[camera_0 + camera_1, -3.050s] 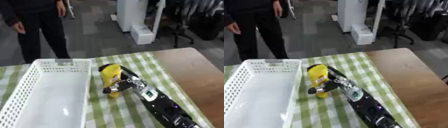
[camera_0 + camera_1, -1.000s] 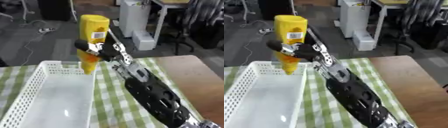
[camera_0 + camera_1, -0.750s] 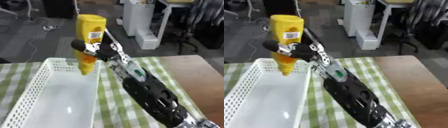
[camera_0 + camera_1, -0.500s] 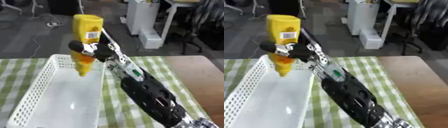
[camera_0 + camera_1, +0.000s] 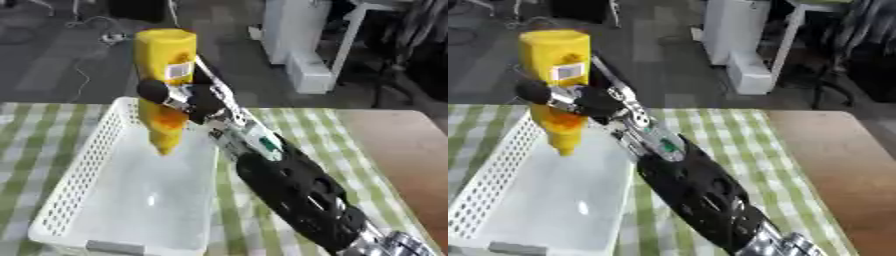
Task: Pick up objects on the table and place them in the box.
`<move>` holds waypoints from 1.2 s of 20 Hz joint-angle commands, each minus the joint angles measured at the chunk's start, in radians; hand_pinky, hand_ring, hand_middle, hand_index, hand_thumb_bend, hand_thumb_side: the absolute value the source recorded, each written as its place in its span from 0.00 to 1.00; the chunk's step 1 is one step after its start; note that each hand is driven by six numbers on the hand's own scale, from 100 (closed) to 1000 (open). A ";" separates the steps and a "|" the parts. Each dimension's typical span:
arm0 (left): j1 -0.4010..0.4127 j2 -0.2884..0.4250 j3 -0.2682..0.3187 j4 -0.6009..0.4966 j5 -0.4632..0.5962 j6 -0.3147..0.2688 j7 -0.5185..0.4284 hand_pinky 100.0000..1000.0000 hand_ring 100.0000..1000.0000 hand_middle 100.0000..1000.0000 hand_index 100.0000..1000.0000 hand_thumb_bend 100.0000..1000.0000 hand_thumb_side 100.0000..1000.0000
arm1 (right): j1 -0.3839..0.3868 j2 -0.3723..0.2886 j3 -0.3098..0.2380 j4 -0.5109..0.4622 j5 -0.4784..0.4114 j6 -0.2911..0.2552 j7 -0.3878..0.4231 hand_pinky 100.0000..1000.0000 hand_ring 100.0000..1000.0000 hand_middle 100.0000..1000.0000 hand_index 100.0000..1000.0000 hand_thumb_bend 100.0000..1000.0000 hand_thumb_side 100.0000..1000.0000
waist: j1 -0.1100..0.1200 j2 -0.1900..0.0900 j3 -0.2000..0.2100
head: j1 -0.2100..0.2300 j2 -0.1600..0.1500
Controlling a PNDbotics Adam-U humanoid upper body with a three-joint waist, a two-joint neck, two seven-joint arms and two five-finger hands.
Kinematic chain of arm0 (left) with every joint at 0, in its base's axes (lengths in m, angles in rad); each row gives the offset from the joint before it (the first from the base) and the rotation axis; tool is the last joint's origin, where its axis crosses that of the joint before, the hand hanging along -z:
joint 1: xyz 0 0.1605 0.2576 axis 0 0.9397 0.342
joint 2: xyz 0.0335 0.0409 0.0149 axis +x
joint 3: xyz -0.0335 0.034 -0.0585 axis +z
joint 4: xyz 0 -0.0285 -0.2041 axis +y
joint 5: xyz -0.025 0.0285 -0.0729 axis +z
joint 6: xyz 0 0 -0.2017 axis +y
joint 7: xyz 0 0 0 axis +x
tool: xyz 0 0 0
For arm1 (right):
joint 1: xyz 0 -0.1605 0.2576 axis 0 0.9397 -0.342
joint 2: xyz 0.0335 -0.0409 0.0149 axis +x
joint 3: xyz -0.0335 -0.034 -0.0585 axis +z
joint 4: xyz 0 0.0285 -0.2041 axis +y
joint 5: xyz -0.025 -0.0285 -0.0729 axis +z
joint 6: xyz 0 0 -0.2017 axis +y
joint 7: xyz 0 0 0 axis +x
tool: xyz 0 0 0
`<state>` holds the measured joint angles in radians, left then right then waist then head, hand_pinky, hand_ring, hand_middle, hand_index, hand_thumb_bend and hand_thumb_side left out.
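Right robot hand [image 5: 185,96] clamped round yellow bottle [image 5: 164,86], nozzle down, above white basket [image 5: 79,175].

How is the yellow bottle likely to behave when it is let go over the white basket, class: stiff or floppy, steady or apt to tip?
The yellow bottle looks stiff: it keeps its shape in the right robot hand. Held cap down, its narrow end lowest, it would probably topple and lie on its side. Its squarish body seems unlikely to roll far inside the white basket.

Yellow bottle [image 5: 164,85] looks smooth plastic with a paper label; the white box [image 5: 79,175] is perforated, glossy plastic; green checked cloth [image 5: 737,150] covers matt brown wood tabletop [image 5: 402,150].
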<state>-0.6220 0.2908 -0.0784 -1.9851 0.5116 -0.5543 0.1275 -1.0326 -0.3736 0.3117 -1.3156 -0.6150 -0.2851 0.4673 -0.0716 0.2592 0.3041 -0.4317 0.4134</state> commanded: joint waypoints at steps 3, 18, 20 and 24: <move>-0.023 0.006 0.001 -0.015 -0.002 0.009 0.005 0.65 0.58 0.82 0.87 0.32 0.74 | -0.001 -0.002 -0.011 0.034 0.014 0.030 0.199 0.34 0.94 1.00 1.00 0.78 0.58 | 0.001 -0.020 0.001 | -0.008 -0.004; 0.025 0.044 0.000 -0.015 -0.008 0.005 0.001 0.65 0.58 0.82 0.87 0.32 0.73 | 0.031 -0.061 -0.049 -0.028 -0.133 0.007 0.174 0.33 0.89 0.95 1.00 0.71 0.65 | 0.016 -0.061 -0.056 | 0.008 -0.031; 0.045 0.056 0.001 -0.015 -0.012 0.002 0.000 0.65 0.58 0.82 0.87 0.32 0.73 | 0.033 -0.082 -0.060 -0.045 -0.150 0.000 0.108 0.31 0.87 0.93 0.99 0.70 0.66 | 0.020 -0.079 -0.073 | 0.013 -0.034; 0.093 0.086 0.000 -0.015 -0.029 0.001 -0.003 0.65 0.57 0.82 0.87 0.32 0.73 | 0.040 -0.121 -0.071 -0.088 -0.191 0.004 -0.006 0.28 0.84 0.89 0.95 0.66 0.66 | 0.025 -0.124 -0.114 | 0.027 -0.045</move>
<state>-0.5215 0.3469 -0.0785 -1.9851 0.4933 -0.5504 0.1269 -0.9811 -0.4606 0.2554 -1.3744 -0.7901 -0.2814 0.4939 -0.0516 0.1499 0.1855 -0.4130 0.3842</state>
